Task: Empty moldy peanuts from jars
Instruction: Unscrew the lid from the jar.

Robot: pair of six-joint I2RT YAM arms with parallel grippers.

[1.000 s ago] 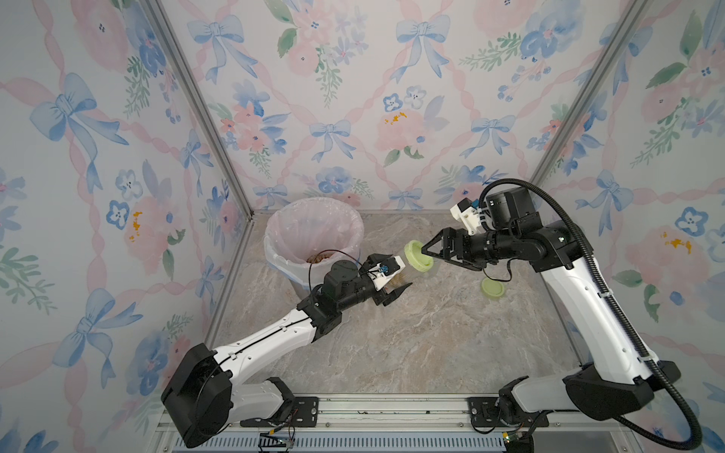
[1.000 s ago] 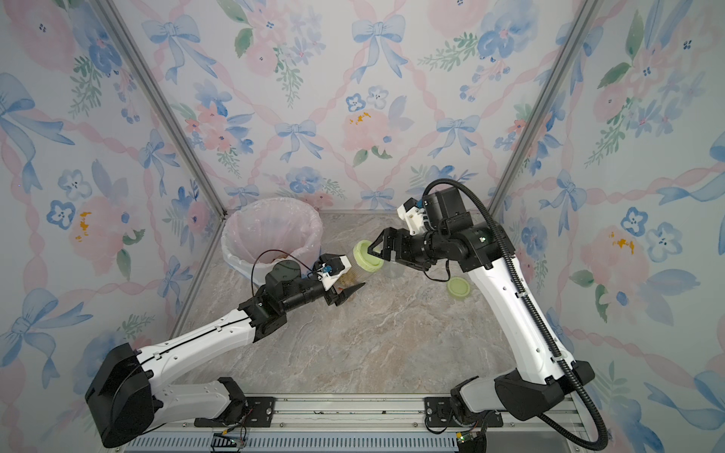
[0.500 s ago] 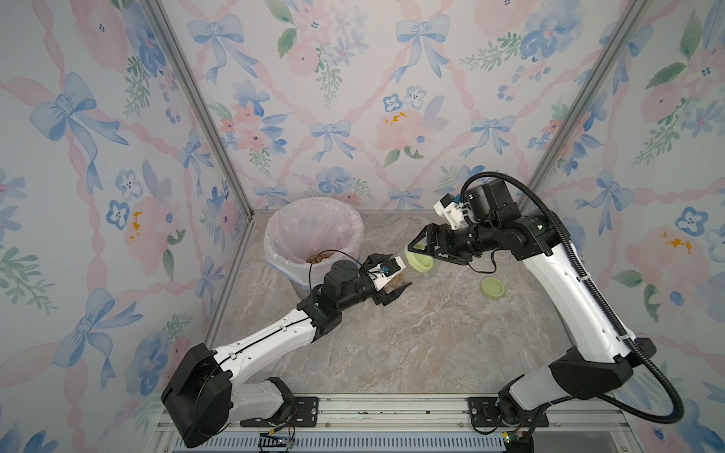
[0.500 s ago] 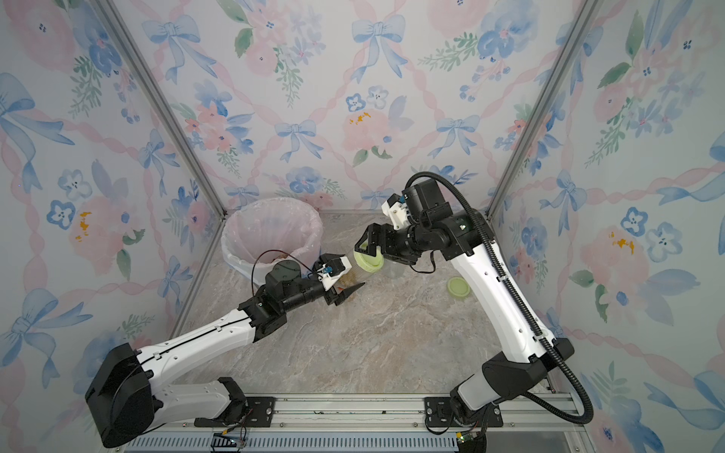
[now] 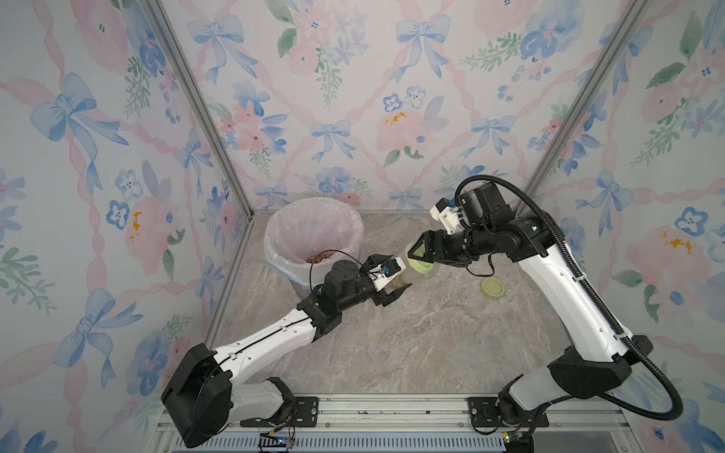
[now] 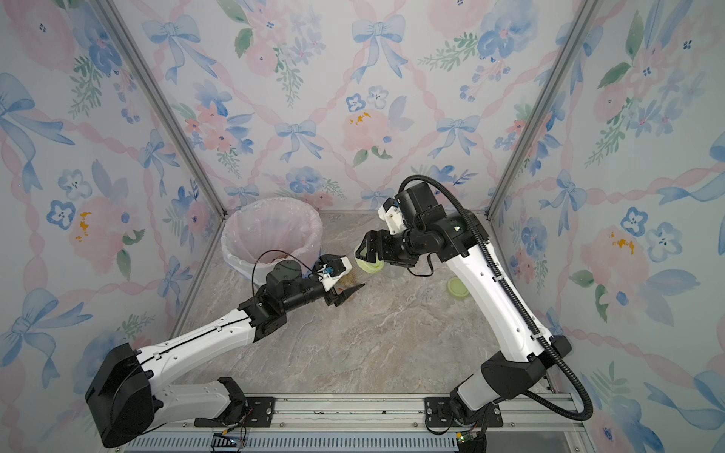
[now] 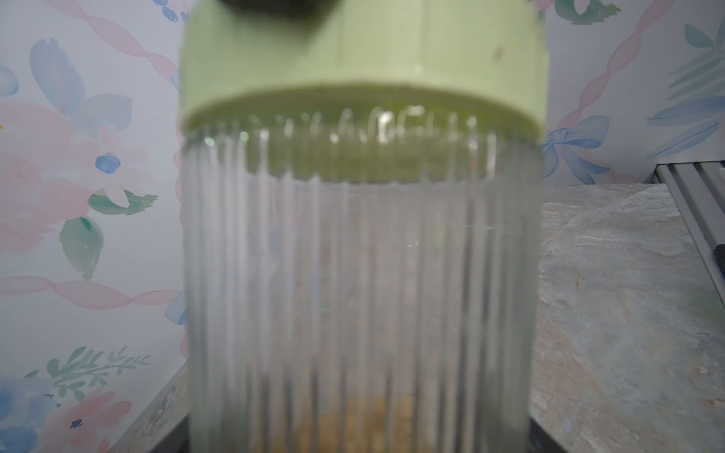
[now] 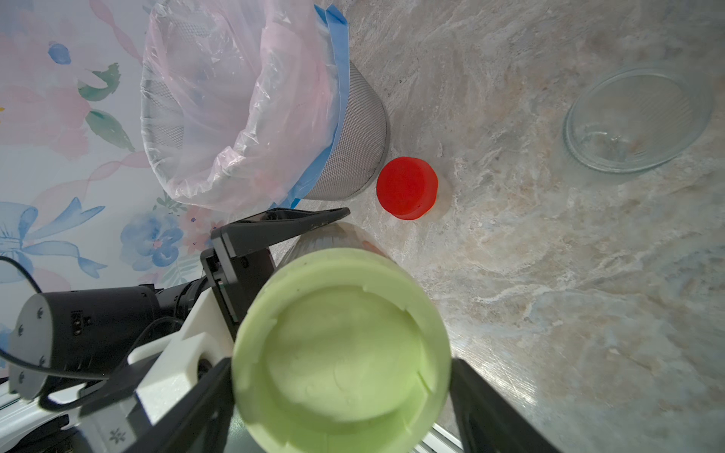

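Observation:
A ribbed clear jar (image 5: 399,279) (image 7: 361,274) lies tilted in the air beside the bin, with my left gripper (image 5: 392,281) (image 6: 345,284) shut on its body. A small heap of moldy peanuts (image 7: 365,423) shows through the glass near its base. My right gripper (image 5: 418,254) (image 8: 341,364) is closing on this jar's pale green lid (image 5: 423,267) (image 8: 341,353), one finger on each side. A second jar with a red lid (image 8: 407,187) stands on the table next to the bin. A third jar (image 8: 637,117), open and clear, stands farther right.
The bag-lined mesh bin (image 5: 274,251) (image 8: 353,129) stands at the back left with peanuts (image 5: 319,257) in its bottom. A loose pale green lid (image 5: 492,289) (image 6: 458,288) lies on the marble table under the right arm. Walls enclose three sides.
My right gripper has slid over the green lid and its jaws are closing in on it. The left arm and the jar have stayed where they were.

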